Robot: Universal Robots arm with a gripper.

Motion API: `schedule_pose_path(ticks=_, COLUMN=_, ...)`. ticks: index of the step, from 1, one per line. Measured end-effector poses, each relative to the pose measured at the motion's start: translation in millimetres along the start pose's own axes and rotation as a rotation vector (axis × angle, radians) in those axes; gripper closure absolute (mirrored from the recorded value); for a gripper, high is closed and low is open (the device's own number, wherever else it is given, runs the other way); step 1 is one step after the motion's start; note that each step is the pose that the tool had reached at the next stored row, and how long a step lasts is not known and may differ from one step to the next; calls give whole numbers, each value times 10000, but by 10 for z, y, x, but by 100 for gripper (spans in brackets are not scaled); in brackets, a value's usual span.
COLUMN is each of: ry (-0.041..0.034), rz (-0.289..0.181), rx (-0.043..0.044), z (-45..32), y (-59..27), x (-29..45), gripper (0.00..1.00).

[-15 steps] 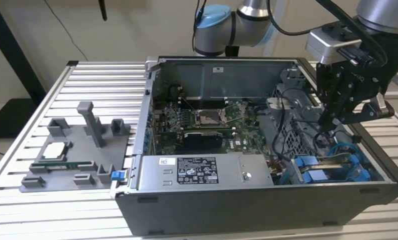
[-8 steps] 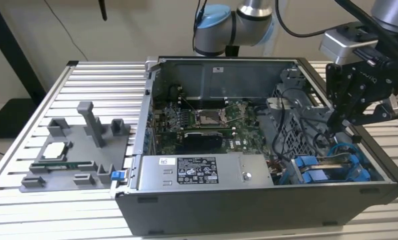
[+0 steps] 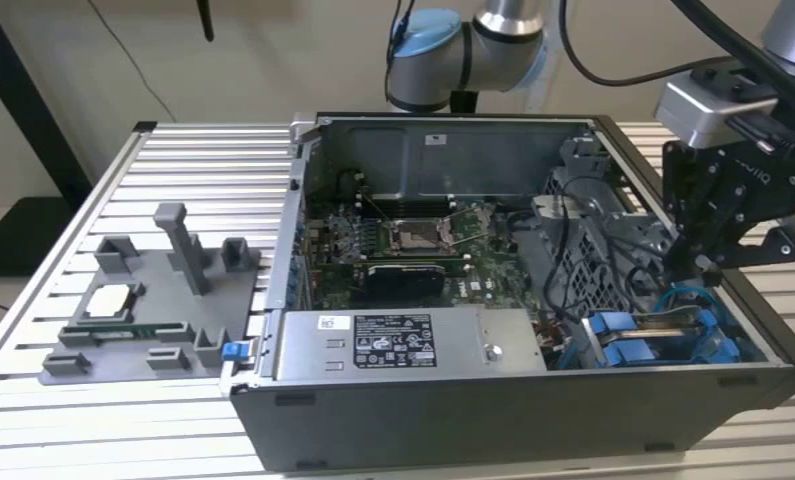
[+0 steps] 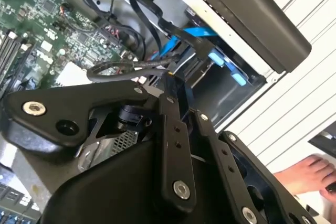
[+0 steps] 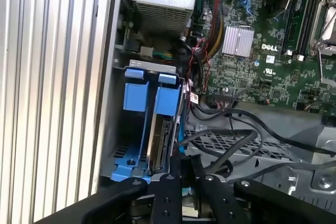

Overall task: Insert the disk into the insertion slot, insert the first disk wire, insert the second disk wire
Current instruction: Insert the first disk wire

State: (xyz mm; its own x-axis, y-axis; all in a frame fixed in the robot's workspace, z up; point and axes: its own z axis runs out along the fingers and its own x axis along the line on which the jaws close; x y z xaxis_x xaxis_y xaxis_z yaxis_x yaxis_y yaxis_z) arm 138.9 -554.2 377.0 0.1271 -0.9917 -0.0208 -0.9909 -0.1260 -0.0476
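1. A slatted metal counter (image 3: 90, 430) carries an open computer case (image 3: 504, 420), seen from above in the exterior view.
2. The robot arm (image 3: 464, 45) comes in from 12 o'clock and bends down over the case's 3 o'clock side.
3. A silver power-supply box (image 3: 411, 345) lies along the case's 6 o'clock wall, with the green motherboard (image 3: 411, 240) at the centre of the case.
4. A grey fixture block (image 3: 157, 300) stands on the counter at 9 o'clock, well apart from the case's open interior.
5. The hand (image 5: 184, 163) hangs inside the case at about 4 o'clock in the exterior view, just above the drive bay.
6. The insertion slot (image 5: 113, 129), a grey bay with blue fittings, sits in that 4 o'clock corner beside the power-supply box.
7. The disk (image 5: 159, 148) stands on edge inside the slot in its blue carrier, directly beneath the hand.
8. The hand's fingers (image 4: 170, 124) are pressed together, pinching the end of a black wire (image 4: 131, 64) at the disk's upper edge.
9. A person's hand (image 4: 310, 174) rests off the counter in the second wrist view.
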Motion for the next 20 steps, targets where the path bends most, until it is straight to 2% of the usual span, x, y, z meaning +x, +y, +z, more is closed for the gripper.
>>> schedule_pose_path(ticks=3, ry=-7, rz=14, rx=-50, z=13, y=-4, x=52, gripper=100)
schedule_pose_path(ticks=6, ry=-19, rz=29, rx=-173, z=21, y=-16, x=86, gripper=100)
schedule_pose_path(ticks=11, ry=-23, rz=51, rx=-618, z=26, y=-47, x=126, gripper=100)
schedule_pose_path(ticks=13, ry=-37, rz=64, rx=-751, z=37, y=-58, x=138, gripper=100)
schedule_pose_path(ticks=15, ry=-44, rz=98, rx=-800, z=54, y=-57, x=146, gripper=100)
schedule_pose_path(ticks=20, ry=-91, rz=269, rx=-804, z=94, y=-55, x=158, gripper=100)
